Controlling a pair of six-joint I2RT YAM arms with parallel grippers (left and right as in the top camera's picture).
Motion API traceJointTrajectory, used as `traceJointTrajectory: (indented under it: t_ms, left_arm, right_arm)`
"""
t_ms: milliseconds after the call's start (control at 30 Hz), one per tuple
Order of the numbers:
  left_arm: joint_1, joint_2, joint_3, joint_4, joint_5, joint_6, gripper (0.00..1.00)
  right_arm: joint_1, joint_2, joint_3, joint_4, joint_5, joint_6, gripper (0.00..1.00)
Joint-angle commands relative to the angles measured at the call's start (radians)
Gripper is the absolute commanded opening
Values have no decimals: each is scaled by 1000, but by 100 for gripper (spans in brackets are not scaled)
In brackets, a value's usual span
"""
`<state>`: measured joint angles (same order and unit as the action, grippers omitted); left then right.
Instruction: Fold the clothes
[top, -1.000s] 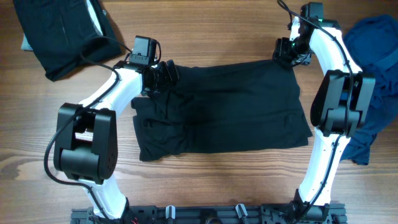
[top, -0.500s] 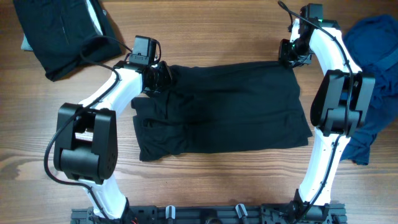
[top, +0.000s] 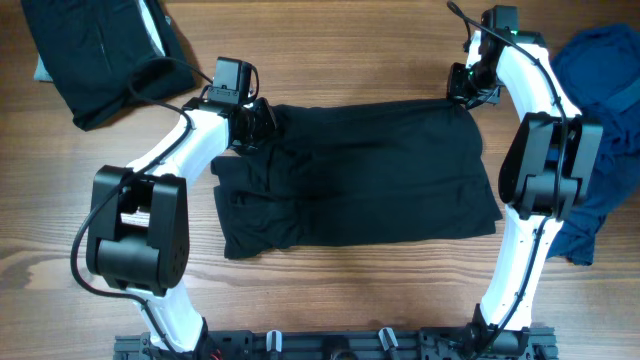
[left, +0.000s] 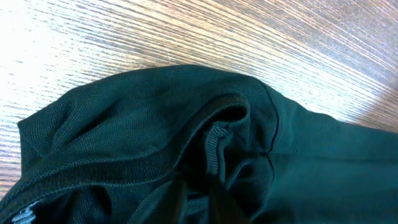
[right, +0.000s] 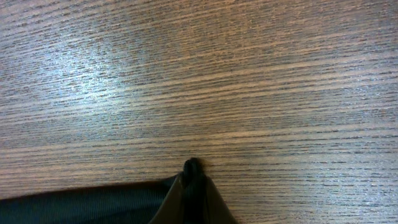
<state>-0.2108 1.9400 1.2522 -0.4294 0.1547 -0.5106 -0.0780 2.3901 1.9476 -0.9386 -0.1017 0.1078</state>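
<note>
**A:** Item one, lower centre of the overhead frame?
**B:** Black shirt, spread on the wooden table. Its left part is rumpled in folds and its right part lies smoother.
**A:** Left gripper?
**B:** At the shirt's upper left corner. The jaws are drawn narrow, and the wrist view shows bunched cloth with a ribbed edge pinched between them.
**A:** Right gripper?
**B:** At the shirt's upper right corner. The fingers are pressed together on a small tip of the fabric, with bare wood beyond.
**A:** Farther items?
**B:** Dark blue garment, heaped at the right edge of the frame. Black garment, lying in the upper left corner, well apart from the shirt.
</note>
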Motion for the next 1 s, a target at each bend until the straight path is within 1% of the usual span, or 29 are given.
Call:
traceJointTrajectory:
  t_ms: [0,233,267,300,333,400,467,500,567,667,833,967]
  left_arm:
    - [-6,9,14,3,4,6,4]
    - [-6,8,15,3,-12,10,4]
    - [-6,8,16,2,-37,11,10]
    - [-6,7,16,3,-50,16,29]
    - [-6,5,16,6,-52,40,46]
    - [-6,1,21,7,-56,86,60]
    - [-6,-3,29,7,-82,128,72]
    - [-6,-5,33,7,-91,150,75]
    - [-6,-6,39,7,-97,179,76]
    - [-6,-6,39,10,-95,190,76]
    - [-7,-4,39,14,-57,194,67]
    - [-8,10,39,14,-31,193,66]
  right_arm:
    - [-4,6,-1,-16,48,10,4]
    - [-4,-26,-1,-34,62,23,4]
    - [-4,-31,-1,-34,61,23,4]
    - [-4,-34,-1,-32,62,23,4]
    - [-4,-36,-1,-32,62,22,4]
    - [-4,-36,-1,-32,62,23,4]
    - [-4,-36,-1,-32,62,23,4]
    - [-4,-36,-1,-32,61,23,4]
    - [-4,-36,-1,-32,61,23,4]
    - [-4,-36,-1,-35,61,23,4]
    - [-4,-36,-1,-36,61,23,4]
    - [-4,-36,-1,-39,61,23,4]
